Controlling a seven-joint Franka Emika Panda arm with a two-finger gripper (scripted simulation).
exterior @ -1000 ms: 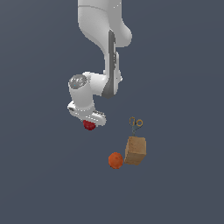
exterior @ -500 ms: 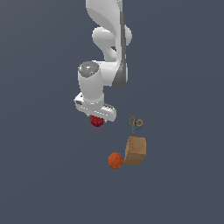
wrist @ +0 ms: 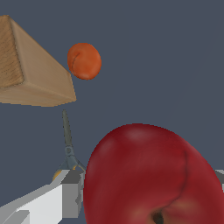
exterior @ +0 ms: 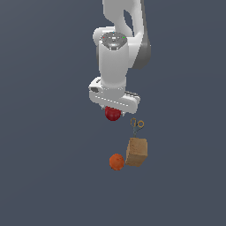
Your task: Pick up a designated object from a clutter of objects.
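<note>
The dark-red apple (exterior: 113, 114) hangs just under the white hand, held in my gripper (exterior: 113, 113), which is shut on it. In the wrist view the apple (wrist: 151, 175) fills the near part of the picture, with a grey finger (wrist: 70, 192) pressed against its side. The rest of the clutter lies below and toward the exterior view's right: an orange fruit (exterior: 116, 162), a tan box (exterior: 136, 151) touching it, and small scissors (exterior: 137, 125) with yellowish handles. The wrist view also shows the orange fruit (wrist: 84, 61), the box (wrist: 30, 70) and the scissors (wrist: 67, 140).
The white arm (exterior: 115, 48) rises straight above the gripper. A plain dark grey surface (exterior: 53, 176) surrounds the objects. No walls, edges or other obstacles show in either view.
The arm has swung toward the exterior view's right with the apple in the gripper, bringing it close to the scissors. The orange fruit, box and scissors have stayed put.
</note>
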